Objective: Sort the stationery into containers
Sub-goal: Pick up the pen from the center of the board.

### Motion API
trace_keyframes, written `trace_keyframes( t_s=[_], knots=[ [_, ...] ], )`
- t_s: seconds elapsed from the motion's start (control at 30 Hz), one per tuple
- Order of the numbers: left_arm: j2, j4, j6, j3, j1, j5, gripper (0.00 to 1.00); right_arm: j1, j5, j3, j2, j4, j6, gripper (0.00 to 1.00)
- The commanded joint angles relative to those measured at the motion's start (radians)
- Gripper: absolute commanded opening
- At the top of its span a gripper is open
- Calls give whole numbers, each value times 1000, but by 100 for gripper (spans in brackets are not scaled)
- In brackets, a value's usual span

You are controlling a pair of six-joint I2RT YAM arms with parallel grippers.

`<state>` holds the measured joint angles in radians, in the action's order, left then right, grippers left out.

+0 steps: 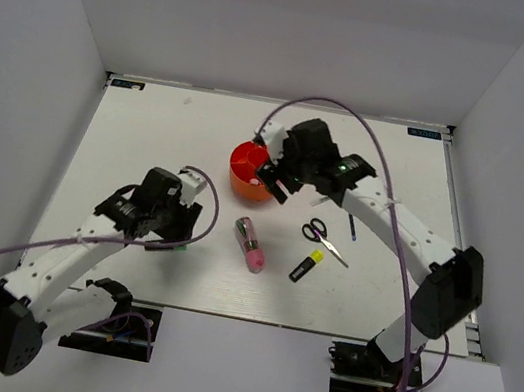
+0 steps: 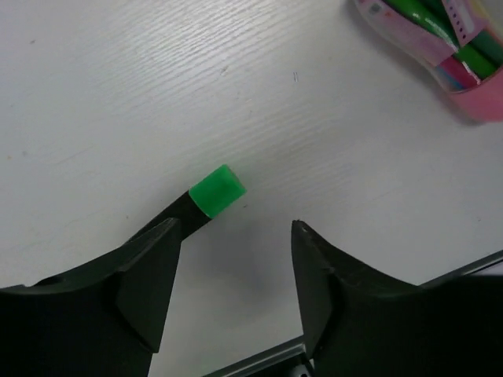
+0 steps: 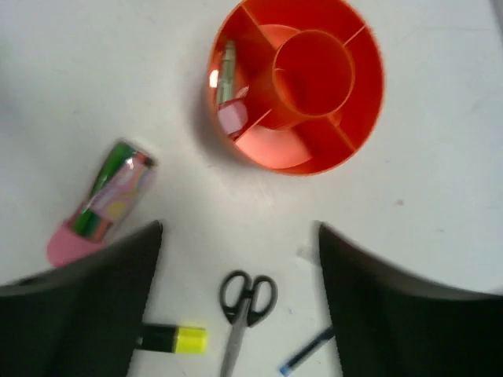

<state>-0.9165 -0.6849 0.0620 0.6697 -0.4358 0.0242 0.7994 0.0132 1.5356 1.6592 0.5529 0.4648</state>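
Top view, step: the sorting looks part done. The scissors (image 1: pixel 324 237), yellow highlighter (image 1: pixel 306 265), pink case of coloured pens and thin pen (image 1: pixel 353 229) lie loose on the table (image 1: pixel 151 136), near the orange-red organiser (image 1: pixel 245 168).
Top view, arms: the left gripper (image 1: pixel 181 241) is low over the table, left of the pink case. The right gripper (image 1: pixel 274 186) hangs at the organiser's near rim.
Left wrist, target: the green marker (image 2: pixel 216 191) lies flat, its green end showing at the tip of one finger (image 2: pixel 149 283) and its black body hidden under that finger.
Left wrist, pincer: the left gripper (image 2: pixel 236 228) is partly spread with bare table in the gap. It pinches nothing, and I cannot tell whether it touches the marker.
Left wrist, next move: I judge this a pickup in hand. The jaws need shifting to straddle the marker before they close.
Right wrist, organiser: the organiser (image 3: pixel 357 118) has a central cup that looks empty, and one outer compartment holds a slim item or two, too blurred to name.
Right wrist, pincer: the right gripper (image 3: pixel 240 236) is spread wide and empty, above the scissors (image 3: pixel 247 302).
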Motion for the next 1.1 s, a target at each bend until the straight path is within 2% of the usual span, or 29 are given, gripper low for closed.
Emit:
trace_keyframes(
  t_s=[0.0, 0.03, 0.07, 0.13, 0.37, 0.43, 0.83, 1.0, 1.07],
  knots=[
    [-158, -63, -230, 112, -7, 117, 71, -55, 295, -170, -116, 60, -296, 90],
    [-191, -76, -244, 126, -9, 112, 80, -74, 354, -211, -136, 35, -310, 90],
    [-270, -90, -255, 151, -7, 108, 80, -95, 370, -279, -177, 10, -316, 90],
    [-315, -87, -297, 163, -14, 99, 81, -126, 408, -356, -234, -50, -324, 90],
    [-461, -59, -373, 165, -4, 62, 70, -238, 507, -528, -392, -91, -347, 89],
    [-473, -44, -384, 160, -1, 74, 70, -258, 522, -569, -424, -120, -363, 89],
    [-496, -64, -419, 90, 9, 25, 69, -387, 672, -606, -481, -146, -448, 89],
    [-533, -45, -422, 71, -3, -42, 68, -424, 726, -614, -503, -153, -459, 89],
    [-555, -34, -419, 65, -1, -55, 63, -442, 741, -626, -510, -166, -491, 89]
  ],
)
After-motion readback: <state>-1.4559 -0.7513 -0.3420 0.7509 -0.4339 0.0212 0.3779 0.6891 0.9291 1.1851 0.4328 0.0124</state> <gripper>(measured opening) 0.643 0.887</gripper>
